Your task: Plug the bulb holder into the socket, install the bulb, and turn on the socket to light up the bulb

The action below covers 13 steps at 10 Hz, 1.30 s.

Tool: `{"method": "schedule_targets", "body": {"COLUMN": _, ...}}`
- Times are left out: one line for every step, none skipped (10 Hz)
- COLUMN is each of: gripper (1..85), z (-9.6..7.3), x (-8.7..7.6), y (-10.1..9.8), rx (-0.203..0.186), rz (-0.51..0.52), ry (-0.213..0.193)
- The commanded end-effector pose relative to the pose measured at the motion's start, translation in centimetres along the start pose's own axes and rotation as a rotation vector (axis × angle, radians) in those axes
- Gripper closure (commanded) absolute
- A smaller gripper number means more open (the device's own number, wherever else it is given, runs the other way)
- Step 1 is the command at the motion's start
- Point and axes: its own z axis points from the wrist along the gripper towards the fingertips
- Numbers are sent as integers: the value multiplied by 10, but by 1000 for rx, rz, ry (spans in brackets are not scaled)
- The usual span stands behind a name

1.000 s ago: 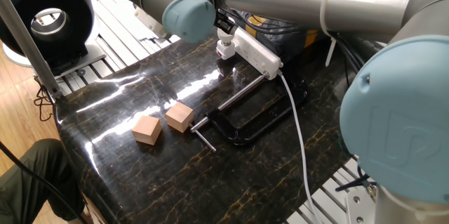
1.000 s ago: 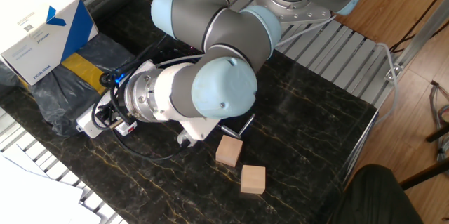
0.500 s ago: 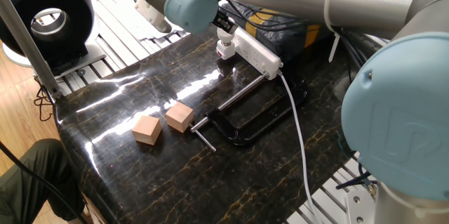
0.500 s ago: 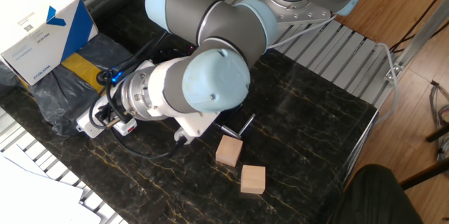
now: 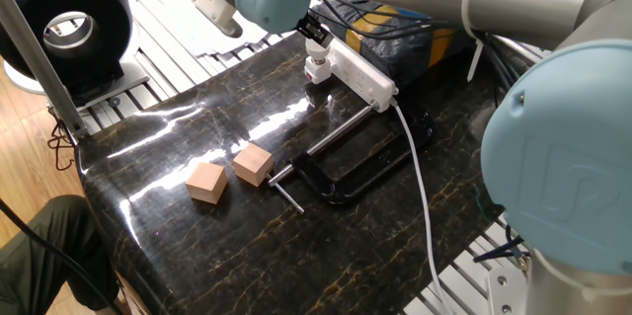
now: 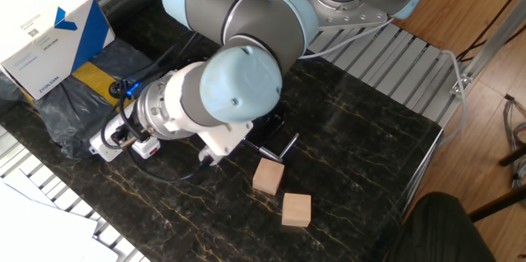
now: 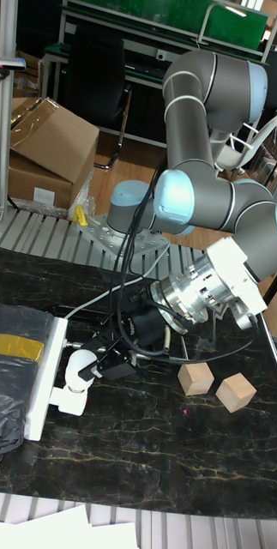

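The bulb is a small round white ball. It sits in the bulb holder, a little white block stuck on the side of the socket, the long white strip at about 9 o'clock on the dark table. The gripper is right at the bulb, at its 3 o'clock. I cannot tell if its fingers are pinching or apart.

If the claw twists crooked, the bulb could jam. A hard push could pull the holder loose. The wooden cubes and black clamp are close together.
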Motion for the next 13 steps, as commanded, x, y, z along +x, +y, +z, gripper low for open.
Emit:
{"method": "schedule_targets", "body": {"gripper": 330, "z": 0, "x": 0, "y": 0, "rx": -10, "rz": 8, "ry": -39}}
{"method": "schedule_targets", "body": {"gripper": 330, "z": -1, "x": 0, "y": 0, "rx": -10, "rz": 5, "ry": -48}}
{"method": "schedule_targets", "body": {"gripper": 330, "z": -2, "x": 1, "y": 0, "rx": -14, "rz": 5, "ry": -57}}
{"method": "schedule_targets", "body": {"gripper": 330, "z": -3, "x": 1, "y": 1, "rx": -17, "rz": 3, "ry": -74}}
{"method": "schedule_targets", "body": {"gripper": 330, "z": -5, "x": 1, "y": 1, "rx": -20, "rz": 4, "ry": -89}}
{"method": "schedule_targets", "body": {"gripper": 330, "z": -6, "x": 1, "y": 1, "rx": -20, "rz": 5, "ry": -98}}
{"method": "schedule_targets", "body": {"gripper": 330, "z": -5, "x": 0, "y": 1, "rx": -20, "rz": 7, "ry": -106}}
{"method": "schedule_targets", "body": {"gripper": 330, "z": -3, "x": -1, "y": 1, "rx": -19, "rz": 13, "ry": -117}}
{"method": "schedule_targets", "body": {"gripper": 330, "z": -1, "x": -2, "y": 1, "rx": -19, "rz": 17, "ry": -132}}
{"method": "schedule_targets", "body": {"gripper": 330, "z": 0, "x": -1, "y": 1, "rx": -21, "rz": 18, "ry": -141}}
{"method": "schedule_targets", "body": {"gripper": 330, "z": 0, "x": 0, "y": 1, "rx": -24, "rz": 17, "ry": -149}}
{"method": "schedule_targets", "body": {"gripper": 330, "z": 0, "x": 2, "y": 1, "rx": -27, "rz": 16, "ry": -155}}
{"method": "schedule_targets", "body": {"gripper": 330, "z": 1, "x": 2, "y": 2, "rx": -30, "rz": 17, "ry": -169}}
